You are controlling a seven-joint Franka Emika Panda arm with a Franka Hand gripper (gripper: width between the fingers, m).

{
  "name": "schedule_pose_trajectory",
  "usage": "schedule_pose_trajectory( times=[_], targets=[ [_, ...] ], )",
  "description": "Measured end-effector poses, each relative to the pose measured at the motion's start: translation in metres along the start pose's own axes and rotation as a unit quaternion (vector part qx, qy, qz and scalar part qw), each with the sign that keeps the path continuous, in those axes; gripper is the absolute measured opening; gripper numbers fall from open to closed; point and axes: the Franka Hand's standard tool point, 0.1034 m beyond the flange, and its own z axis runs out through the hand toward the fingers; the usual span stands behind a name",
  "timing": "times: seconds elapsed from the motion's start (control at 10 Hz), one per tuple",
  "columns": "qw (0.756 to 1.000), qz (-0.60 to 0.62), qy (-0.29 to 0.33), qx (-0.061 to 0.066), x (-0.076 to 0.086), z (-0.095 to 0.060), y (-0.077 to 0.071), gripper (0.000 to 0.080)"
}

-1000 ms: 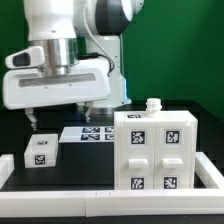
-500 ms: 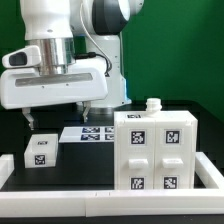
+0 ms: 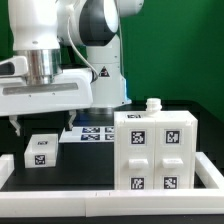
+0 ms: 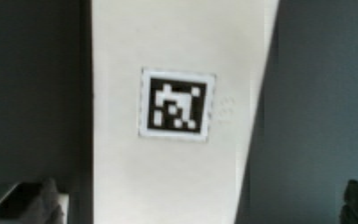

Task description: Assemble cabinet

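Two parts: cabinet body (image 3: pixel 155 152) upright at the exterior view's right of the worktop (image 3: pixel 88 162); loose piece (image 3: pixel 40 151) lying well apart at the left.
Gripper (image 3: pixel 44 128): spread wide, holding nothing, poised above the loose piece.
Progress: body seemingly built; loose piece not yet lifted or joined.

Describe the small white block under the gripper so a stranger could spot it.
Find the tall white box with four tags on its front, on the exterior view's right. Cross the black table to the exterior view's left, beneath the open gripper. The small white block there is low, with one front tag.
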Motion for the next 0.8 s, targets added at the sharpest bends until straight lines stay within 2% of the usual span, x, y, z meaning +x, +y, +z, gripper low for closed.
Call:
schedule_pose_trajectory(
  times=[0.2, 0.5, 0.8],
  targets=[
    [1.0, -0.008, -0.004, -0.002, -0.008, 0.014, 0.006, 0.0797],
    [1.0, -0.007, -0.017, 0.005, -0.017, 0.028, 0.001, 0.0797],
    [1.0, -0.008, -0.016, -0.001, -0.023, 0.038, 0.002, 0.0797]
  ],
)
